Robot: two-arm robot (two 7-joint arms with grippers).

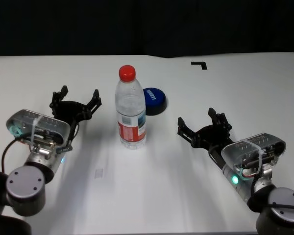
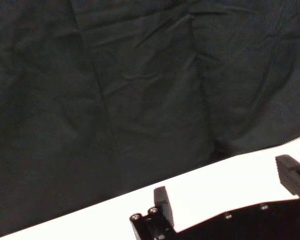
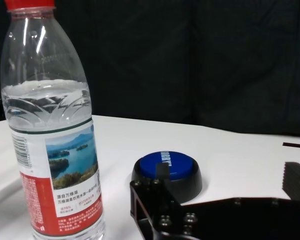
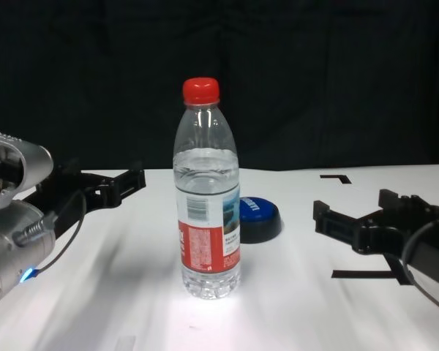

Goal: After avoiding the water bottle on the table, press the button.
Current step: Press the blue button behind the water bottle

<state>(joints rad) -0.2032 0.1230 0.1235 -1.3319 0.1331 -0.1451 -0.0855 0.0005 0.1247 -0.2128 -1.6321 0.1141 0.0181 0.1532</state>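
Right wrist view shows the button [image 3: 166, 172] (left's lacks it).

A clear water bottle [image 1: 130, 110] with a red cap and red-and-white label is stood upright near the middle of the white table [image 1: 152, 186], partly filled. The button [image 1: 155, 100], a low blue dome with white lettering on a black base, is parked just behind it at about 1 o'clock, close but not touching.

The bottle [image 4: 208, 197] hides the button's [image 4: 259, 218] left part in the chest view; the right wrist view crops its cap.
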